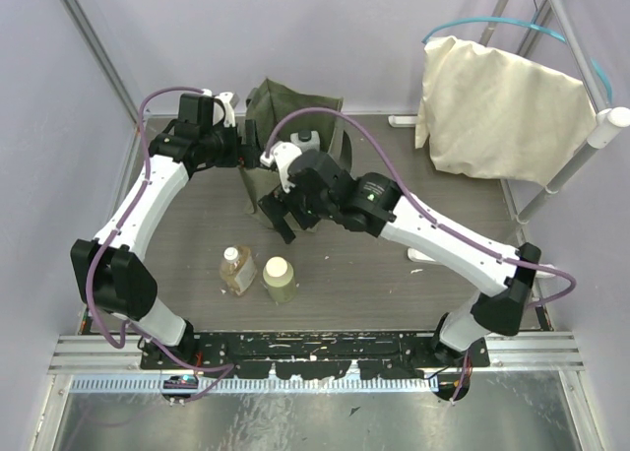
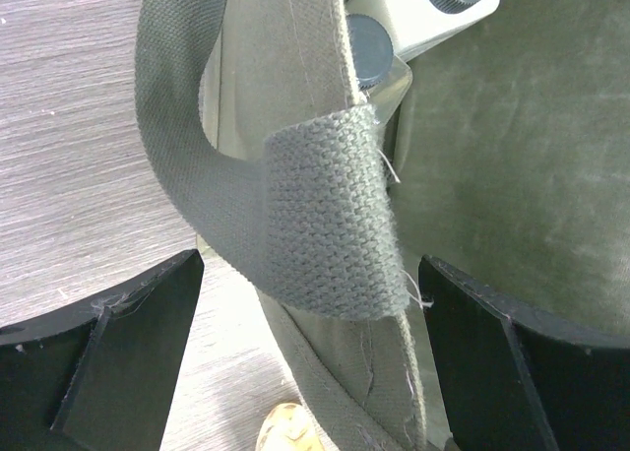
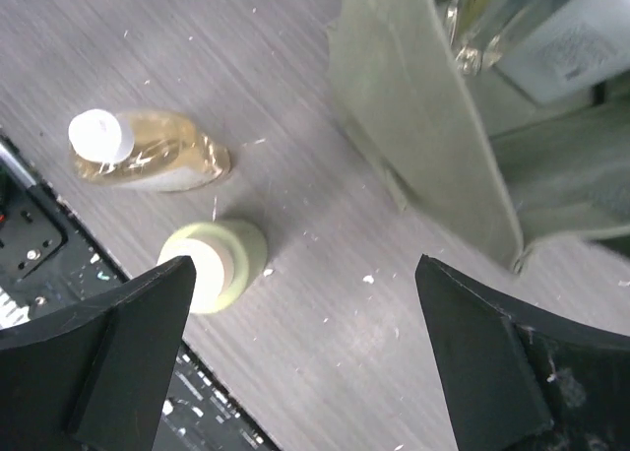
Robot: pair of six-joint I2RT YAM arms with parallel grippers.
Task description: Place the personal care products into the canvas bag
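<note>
Status: the clear bottle [image 3: 532, 28] and white bottle [image 2: 423, 13] are inside the canvas bag [image 1: 285, 101]. The amber bottle [image 1: 234, 270] and yellow-green bottle [image 1: 280, 280] sit on the table just in front of it.

The right gripper [image 3: 305, 274] hangs above these 2, jaws wide and empty. The left gripper [image 2: 310, 269] is equally wide, astride the strap handle [image 2: 325, 225] without clamping it.

Judged step: fetching bottle 3. The next move calls for a descent centred on 1 bottle.

The right arm masks only part of the bag, and both bottles inside can be seen.

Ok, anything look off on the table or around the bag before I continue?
Nothing spilled or damaged. The canvas bag's strap handle droops outside its wall, between the left gripper's open jaws. Small white specks dot the table near the bag.
</note>
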